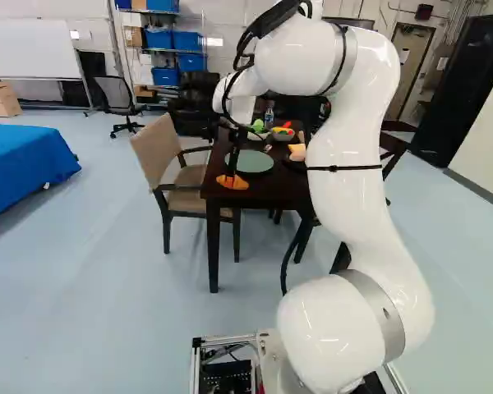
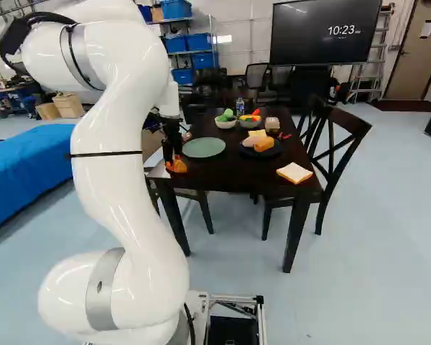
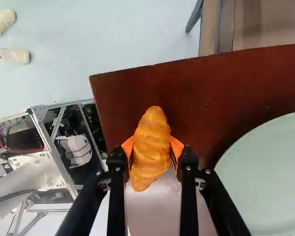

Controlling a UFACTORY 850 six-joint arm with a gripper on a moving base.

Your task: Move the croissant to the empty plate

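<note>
The black gripper [image 1: 232, 177] has its jaws closed on the croissant [image 3: 151, 147], one orange pad pressing each of its long sides in the wrist view. The croissant is at the tabletop's [image 2: 223, 176] near left corner, as the base views look ahead; whether its underside touches the wood I cannot tell. The white arm [image 2: 133, 194] reaches forward from the base to that corner. The pale green plate [image 2: 204, 147] lies flat on the tabletop by the left edge, near the croissant and a little farther from the near edge. To the right of this plate, toward the right edge, a dark plate [image 2: 252, 154] carries pieces of bread-like food [image 2: 263, 144]. A slice of bread [image 2: 295, 172] lies by the near right corner, apart from both plates. Toward the far edge stand a bowl [image 2: 225, 124] with something green [image 2: 225, 114] in it and, just beside it, a second bowl [image 2: 248, 124] holding red and yellow pieces [image 2: 253, 116]. A clear bottle [image 2: 240, 107] stands behind the bowls. A beige chair [image 1: 158, 149] stands at the left edge, and a dark chair [image 2: 345, 136] with a crossed back at the right edge.
</note>
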